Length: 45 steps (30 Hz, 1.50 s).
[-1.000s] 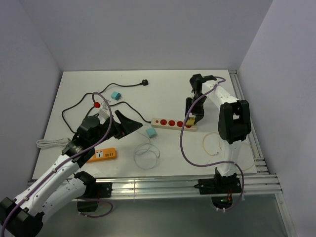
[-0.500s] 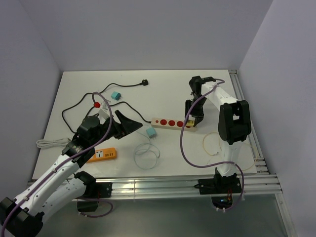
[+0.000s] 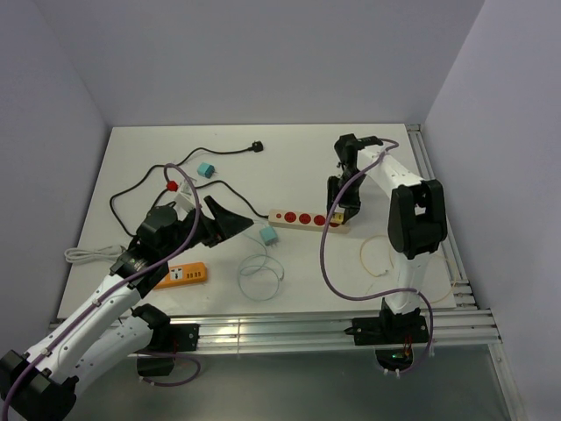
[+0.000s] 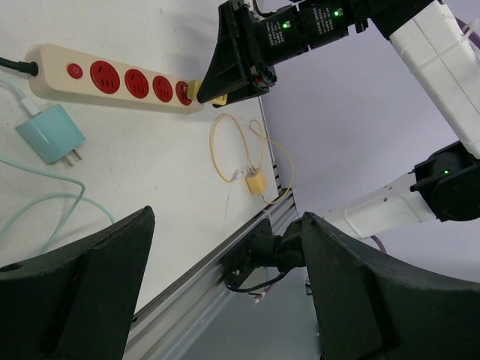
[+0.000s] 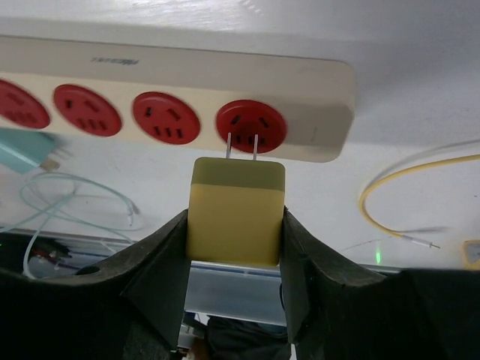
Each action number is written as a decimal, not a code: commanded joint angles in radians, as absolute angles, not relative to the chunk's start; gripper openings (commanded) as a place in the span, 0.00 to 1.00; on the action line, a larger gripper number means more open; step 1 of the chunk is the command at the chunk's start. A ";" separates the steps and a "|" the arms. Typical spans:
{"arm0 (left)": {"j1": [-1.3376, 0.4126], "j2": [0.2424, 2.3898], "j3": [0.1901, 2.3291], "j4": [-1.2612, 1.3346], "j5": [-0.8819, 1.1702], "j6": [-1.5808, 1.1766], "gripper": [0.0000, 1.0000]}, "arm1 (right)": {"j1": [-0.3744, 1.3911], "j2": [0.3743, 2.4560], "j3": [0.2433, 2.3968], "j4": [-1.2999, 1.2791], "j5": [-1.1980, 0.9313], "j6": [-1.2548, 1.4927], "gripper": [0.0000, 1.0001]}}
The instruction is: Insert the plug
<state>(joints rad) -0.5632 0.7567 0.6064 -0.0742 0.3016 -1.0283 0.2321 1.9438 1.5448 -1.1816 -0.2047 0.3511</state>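
My right gripper (image 5: 235,225) is shut on a yellow plug (image 5: 235,210). The plug's two metal prongs point at the end red socket (image 5: 251,126) of the beige power strip (image 5: 315,82). Their tips reach the socket's slots and most of their length still shows. From above, the right gripper (image 3: 340,209) stands at the right end of the strip (image 3: 302,217). My left gripper (image 3: 230,219) hovers open left of the strip with nothing between its fingers. In the left wrist view the strip (image 4: 52,64) and the held plug (image 4: 196,90) lie ahead of the left gripper (image 4: 227,217).
A teal charger (image 3: 268,236) with a coiled white cable lies near the strip's left end. An orange adapter (image 3: 181,274), a black cord (image 3: 257,147), a small teal block (image 3: 206,169) and a loose yellow cable (image 3: 377,254) lie about. Metal rails run along the right edge.
My right gripper has edged slightly left with the yellow plug, closer onto the strip's end socket. The left arm has not moved.
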 commanded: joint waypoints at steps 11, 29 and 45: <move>-0.568 0.621 0.574 0.215 0.368 -0.827 0.84 | 0.540 1.628 1.411 -0.964 -0.727 0.429 0.00; -0.750 0.683 0.541 0.512 0.538 -0.614 0.83 | 0.667 1.447 1.356 -0.798 -1.080 0.548 0.00; -0.836 0.695 0.543 0.454 0.448 -0.491 0.86 | 0.681 1.332 1.272 -0.586 -1.158 0.744 0.00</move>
<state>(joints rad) -0.8253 0.6907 0.5255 0.4290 0.4980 -0.5304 0.6720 1.3762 1.2774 -0.6903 -1.1072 0.6769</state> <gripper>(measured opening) 0.856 0.525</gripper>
